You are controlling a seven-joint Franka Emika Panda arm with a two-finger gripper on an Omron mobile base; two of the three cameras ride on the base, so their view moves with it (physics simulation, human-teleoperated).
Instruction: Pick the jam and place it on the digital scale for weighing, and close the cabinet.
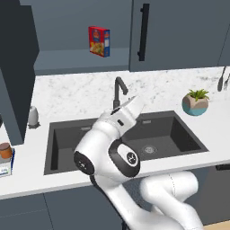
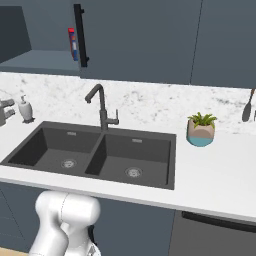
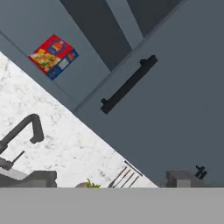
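jam (image 1: 5, 150) already sits on the digital scale (image 1: 6, 167) at the bench's (image 1: 90, 92) left edge. end effector (image 3: 183, 178) wide, empty; push the cabinet's (image 1: 179, 31) open left door (image 1: 15, 72) fully flush.

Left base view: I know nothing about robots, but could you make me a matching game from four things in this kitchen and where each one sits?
Things:
1. jam
2. carton box
3. potted plant
4. faucet

Places:
A. behind the sink
B. on the shelf of the open cabinet
C. on the digital scale, at the left edge
D. on the counter, right of the sink

Pairs: 1-C, 2-B, 3-D, 4-A
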